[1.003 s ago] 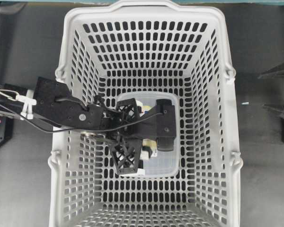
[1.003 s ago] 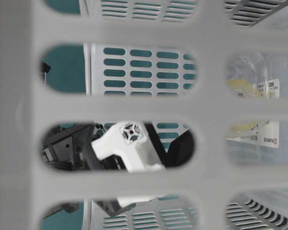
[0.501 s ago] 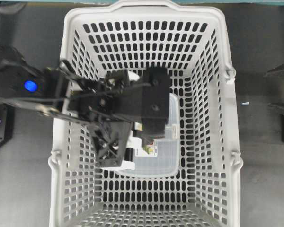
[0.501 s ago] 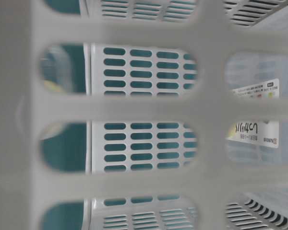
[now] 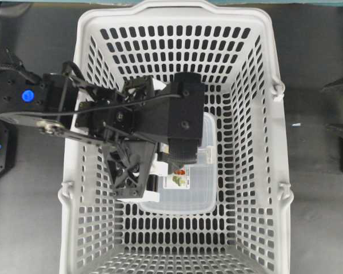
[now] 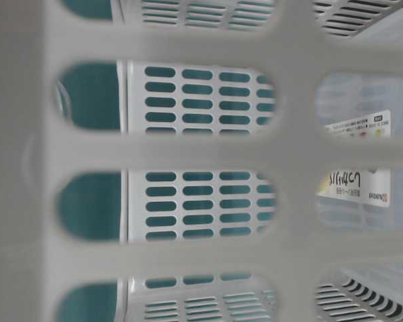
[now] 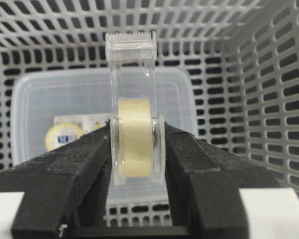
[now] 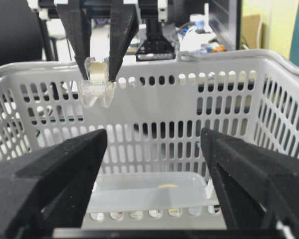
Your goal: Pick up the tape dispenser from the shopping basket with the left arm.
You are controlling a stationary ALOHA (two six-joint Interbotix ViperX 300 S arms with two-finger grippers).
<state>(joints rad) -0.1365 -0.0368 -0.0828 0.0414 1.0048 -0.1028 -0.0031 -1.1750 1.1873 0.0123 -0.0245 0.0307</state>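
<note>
Clamping tape dispenser [image 7: 135, 134]: left gripper [image 7: 137, 149].

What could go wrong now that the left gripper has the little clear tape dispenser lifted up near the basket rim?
1. The left gripper pinches the small clear plastic tape dispenser only across its round tape hub; the smooth plastic could pivot or slip out.
2. If dropped, it would likely fall onto the clear rounded-rectangle plastic container on the floor of the light-grey slotted shopping basket.
3. In the right wrist view the dispenser hangs about level with the basket's rim, so a sideways move might clip it.
</note>
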